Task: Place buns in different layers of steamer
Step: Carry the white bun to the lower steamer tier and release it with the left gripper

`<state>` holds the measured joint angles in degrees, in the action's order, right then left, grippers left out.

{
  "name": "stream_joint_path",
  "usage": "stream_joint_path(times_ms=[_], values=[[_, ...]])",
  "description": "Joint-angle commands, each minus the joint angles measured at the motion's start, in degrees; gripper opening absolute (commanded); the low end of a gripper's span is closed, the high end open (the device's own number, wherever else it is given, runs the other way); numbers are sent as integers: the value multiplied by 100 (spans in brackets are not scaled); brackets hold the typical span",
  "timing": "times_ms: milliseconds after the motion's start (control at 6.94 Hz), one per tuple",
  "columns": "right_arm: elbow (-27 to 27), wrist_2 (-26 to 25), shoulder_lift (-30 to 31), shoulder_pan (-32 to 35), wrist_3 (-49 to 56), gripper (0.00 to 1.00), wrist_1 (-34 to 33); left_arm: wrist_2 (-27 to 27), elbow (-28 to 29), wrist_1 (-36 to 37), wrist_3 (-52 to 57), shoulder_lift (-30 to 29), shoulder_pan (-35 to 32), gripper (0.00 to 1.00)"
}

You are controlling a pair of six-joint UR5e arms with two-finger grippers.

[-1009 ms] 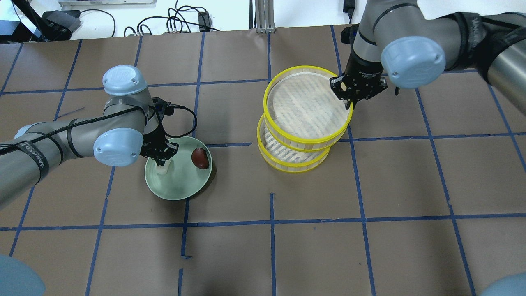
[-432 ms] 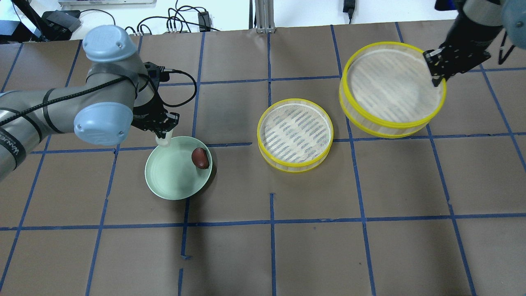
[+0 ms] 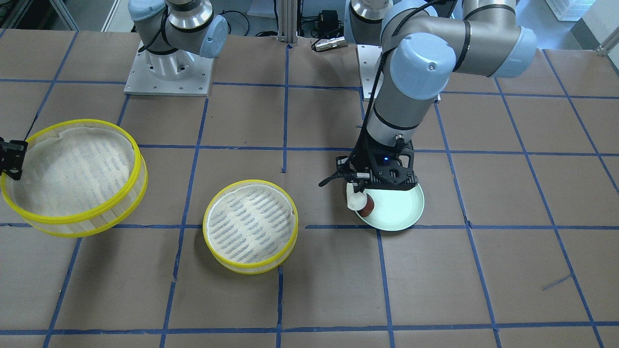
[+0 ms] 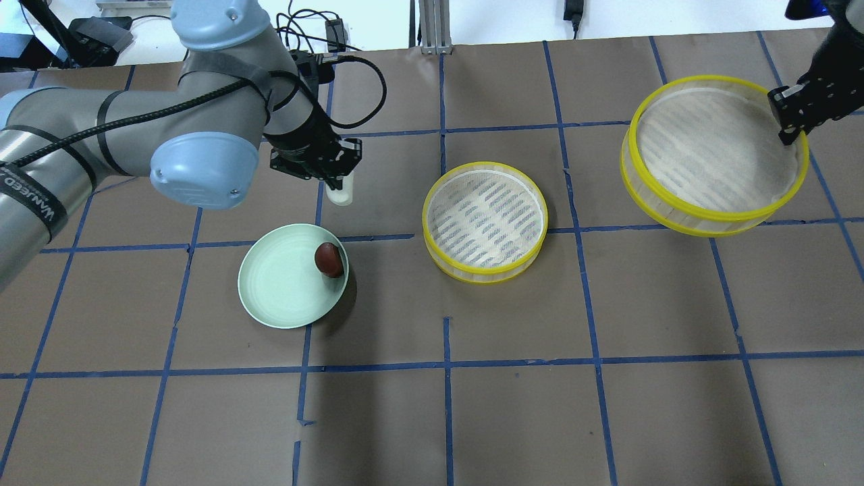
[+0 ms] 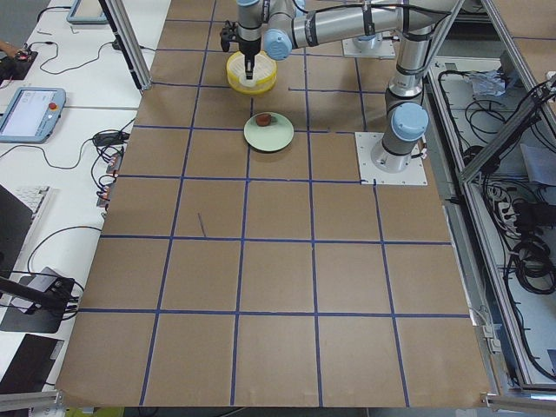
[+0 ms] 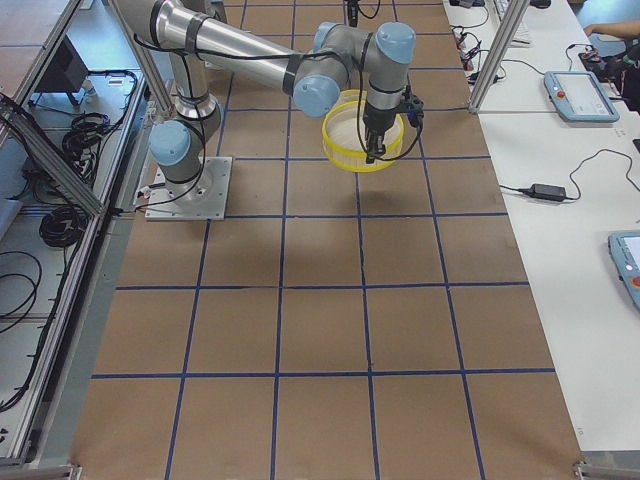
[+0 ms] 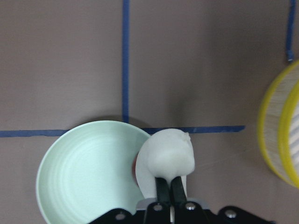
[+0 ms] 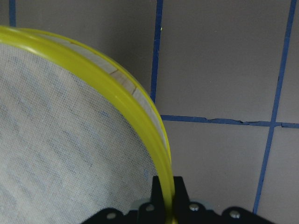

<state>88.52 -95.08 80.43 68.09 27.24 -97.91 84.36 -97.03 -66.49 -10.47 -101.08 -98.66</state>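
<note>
**Off the plate (image 4: 280, 290) goes the white bun (image 4: 339, 193), and the upper tray (image 4: 705, 216) swings further right**

Since the earlier overhead picture, the left gripper (image 4: 335, 181) has left the plate's far rim. It now hangs over bare table (image 4: 513, 405), far of the plate and left of the lower tray (image 4: 484, 275), with the white bun pinched between its fingers. The right gripper (image 4: 786, 131) has carried the upper tray further right, and that tray now sits well apart from the lower one. The brown bun (image 4: 329, 260) has not moved and lies on the plate by its right rim.

From overhead we also see the upper tray tilted, with the right gripper clamped on its far right rim. The lower tray sits flat on the table near the middle.

In the front-facing view the left gripper stands between the camera's line and the plate, so the white bun overlaps the brown bun. We cannot tell their gap from here. The upper tray is held off the table with a shadow under it, and the right gripper is cut off by the view's edge.

From the left end, the near arm holds the white bun in line with the lower tray, and the plate lies nearer to us.

From the right end, the near arm holds the upper tray in the air.

The left wrist camera shows two fingers close together, pinching the white bun. The plate lies below it, and only a sliver of the brown bun peeks out behind. The lower tray's yellow rim shows at the right edge.

The right wrist camera shows its fingers pressed on either side of the upper tray's yellow rim.
</note>
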Motion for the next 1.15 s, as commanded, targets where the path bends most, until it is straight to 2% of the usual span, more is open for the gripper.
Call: stream_joint_path(times_ms=[0, 144, 432, 577, 721, 1009], values=[[16, -28, -27, -24, 62, 9, -18, -350, 79, 868, -1040, -505, -712, 0], [16, -28, -27, -24, 62, 9, -9, -342, 79, 1371, -1637, -909, -1142, 0], [16, -28, -27, -24, 62, 9, -9, -341, 61, 1552, -1994, -1106, -1331, 2], [16, -28, -19, -24, 53, 9, 9, -298, -9, 1526, -1933, -1115, -1331, 84], [16, -28, -18, -24, 53, 9, 26, -263, -61, 1525, -1915, -1080, -1331, 100], [7, -28, -10, -24, 27, 9, 61, -236, -80, 1508, -1915, -1036, -1331, 100]])
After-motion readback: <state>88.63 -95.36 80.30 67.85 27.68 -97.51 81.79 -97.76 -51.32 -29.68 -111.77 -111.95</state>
